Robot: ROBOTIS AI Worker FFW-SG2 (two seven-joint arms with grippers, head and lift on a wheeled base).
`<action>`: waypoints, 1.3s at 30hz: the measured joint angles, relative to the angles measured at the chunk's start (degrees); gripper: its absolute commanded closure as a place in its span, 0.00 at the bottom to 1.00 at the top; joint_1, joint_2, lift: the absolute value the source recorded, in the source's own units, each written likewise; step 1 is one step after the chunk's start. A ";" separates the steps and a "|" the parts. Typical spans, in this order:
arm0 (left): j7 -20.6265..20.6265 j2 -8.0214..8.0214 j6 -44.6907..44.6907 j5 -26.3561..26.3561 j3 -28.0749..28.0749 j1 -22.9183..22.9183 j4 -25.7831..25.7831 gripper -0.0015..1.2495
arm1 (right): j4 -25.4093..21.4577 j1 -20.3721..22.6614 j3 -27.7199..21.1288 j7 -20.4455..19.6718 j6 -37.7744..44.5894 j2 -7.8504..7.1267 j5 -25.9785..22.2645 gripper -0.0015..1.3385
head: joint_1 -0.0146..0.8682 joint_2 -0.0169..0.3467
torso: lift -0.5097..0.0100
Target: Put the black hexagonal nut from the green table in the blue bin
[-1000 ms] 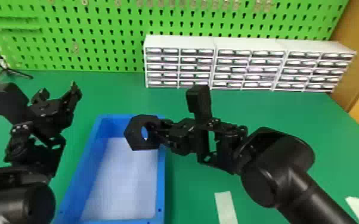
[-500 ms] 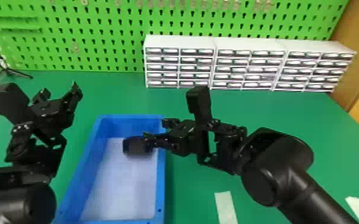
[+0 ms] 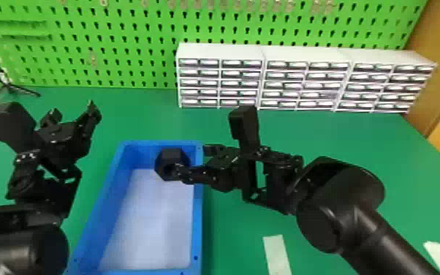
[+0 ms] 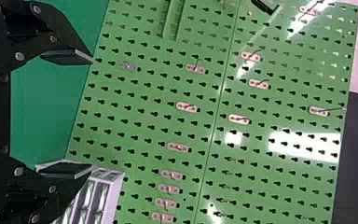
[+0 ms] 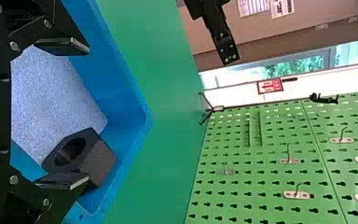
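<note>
Fingers (image 5: 63,45) of the right gripper (image 5: 86,113) stand spread, released; the nut (image 5: 100,161) looks hard, probably weighty, best gripped across opposite flats.

The green counter (image 3: 340,139) was matte and flat — the blue bin (image 3: 197,219) sat on it, left of centre. White drawer units (image 3: 299,86) lined its far side, a black tripod (image 3: 7,86) stood at the far left — and two pale strips (image 3: 277,252) lay near right.
</note>
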 measured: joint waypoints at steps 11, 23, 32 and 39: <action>0.00 0.00 -0.02 0.04 0.00 0.05 0.00 0.35 | 0.01 0.56 -1.18 0.00 0.03 0.06 0.23 0.25 | 0.80 0.07 | 0.79; 0.00 0.00 -0.07 0.18 0.09 0.31 0.00 0.35 | -0.40 3.84 -8.12 0.09 0.28 1.36 1.56 0.25 | 0.80 0.07 | 0.79; 0.00 0.02 -0.07 0.30 0.11 0.46 0.00 0.35 | -2.35 7.71 -16.73 0.09 0.67 3.00 4.66 0.25 | 0.80 0.07 | 0.79; 0.00 0.02 -0.07 0.44 0.24 0.66 0.00 0.35 | -3.94 11.13 -24.22 0.07 1.12 4.98 6.95 0.25 | 0.80 0.07 | 0.79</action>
